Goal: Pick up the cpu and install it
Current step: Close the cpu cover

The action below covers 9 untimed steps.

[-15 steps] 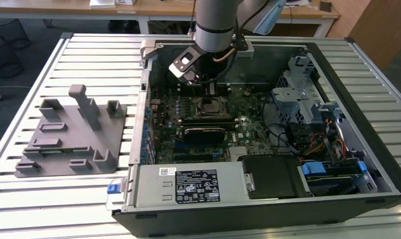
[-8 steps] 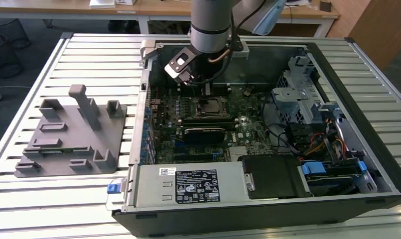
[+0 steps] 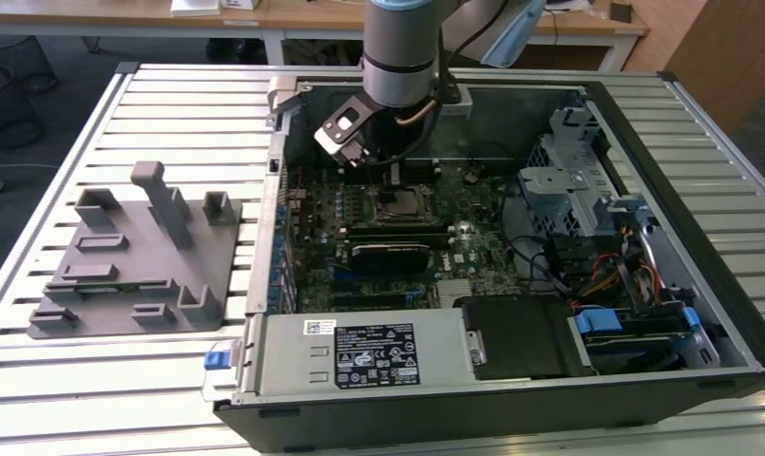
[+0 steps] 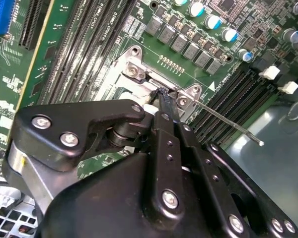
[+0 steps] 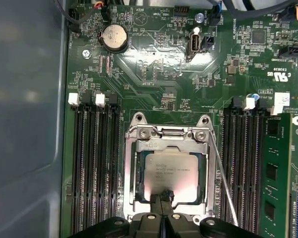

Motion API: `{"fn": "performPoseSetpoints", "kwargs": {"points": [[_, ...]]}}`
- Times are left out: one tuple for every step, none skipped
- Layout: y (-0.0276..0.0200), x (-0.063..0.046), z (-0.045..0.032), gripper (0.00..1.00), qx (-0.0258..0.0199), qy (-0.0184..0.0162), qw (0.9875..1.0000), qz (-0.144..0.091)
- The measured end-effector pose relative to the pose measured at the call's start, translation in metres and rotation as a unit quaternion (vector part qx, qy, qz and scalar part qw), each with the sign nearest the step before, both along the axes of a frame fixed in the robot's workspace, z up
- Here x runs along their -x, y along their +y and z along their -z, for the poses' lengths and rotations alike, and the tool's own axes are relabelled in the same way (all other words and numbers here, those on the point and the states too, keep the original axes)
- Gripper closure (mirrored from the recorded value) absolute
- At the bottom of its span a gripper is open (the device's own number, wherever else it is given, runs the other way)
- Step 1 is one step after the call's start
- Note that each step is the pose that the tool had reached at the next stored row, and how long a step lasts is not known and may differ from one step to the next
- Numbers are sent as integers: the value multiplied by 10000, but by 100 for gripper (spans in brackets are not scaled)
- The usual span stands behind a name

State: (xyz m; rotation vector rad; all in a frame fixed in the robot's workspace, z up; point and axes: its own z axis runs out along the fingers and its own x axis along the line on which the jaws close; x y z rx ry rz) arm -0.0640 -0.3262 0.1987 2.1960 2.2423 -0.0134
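Silver-topped, the cpu (image 5: 170,168) was seen seated flat within the socket frame (image 5: 129,163) of the green motherboard (image 5: 154,84), itself housed in the opened computer case (image 3: 484,413) laid on the slatted table (image 3: 104,370). The jaws were seen closed together with nothing gripped between them, their tips set at one edge of the cpu; whether it was touched could not be told.

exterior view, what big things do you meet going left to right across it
grey moulded holder → computer case's left wall → socket on the motherboard → metal drive cage → case's right rim
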Motion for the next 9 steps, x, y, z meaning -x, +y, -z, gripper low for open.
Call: {"fn": "performPoseSetpoints", "kwargs": {"points": [[-1, 1, 7, 89, 3, 3, 10000, 0], [-1, 2, 11, 89, 5, 3, 10000, 0], [-1, 1, 12, 89, 4, 3, 10000, 0], [0, 1, 14, 89, 3, 2, 10000, 1], [1, -2, 16, 89, 0, 3, 10000, 1], [1, -4, 16, 89, 0, 4, 10000, 1], [1, -8, 16, 89, 0, 6, 10000, 1], [1, -11, 16, 89, 0, 8, 10000, 1], [1, -15, 16, 89, 0, 10, 10000, 1]]}}
